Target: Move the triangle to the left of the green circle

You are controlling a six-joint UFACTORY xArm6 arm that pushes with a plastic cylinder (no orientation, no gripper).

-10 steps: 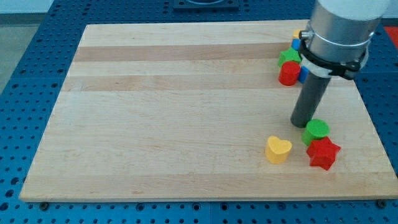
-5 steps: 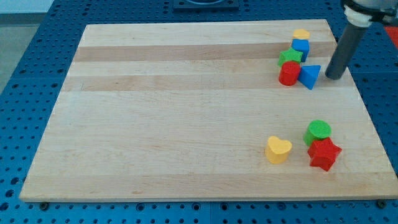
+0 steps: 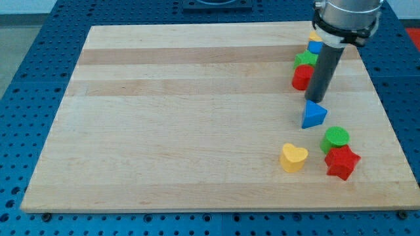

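The blue triangle [image 3: 314,115] lies on the wooden board [image 3: 197,118], up and to the left of the green circle [image 3: 335,138], a small gap apart. My tip [image 3: 316,99] stands just above the triangle, at or very near its top corner. The rod rises from there and hides part of the block cluster at the view's top right.
A red star [image 3: 341,162] touches the green circle from below. A yellow heart [image 3: 293,157] lies to the circle's left and lower. At the top right stand a red cylinder [image 3: 302,77], a green block [image 3: 304,60], a blue block [image 3: 315,47] and a yellow block [image 3: 315,37].
The rod swung from the right of the cluster to above the triangle. The blue triangle slid down and left, away from the red cylinder toward the green circle.
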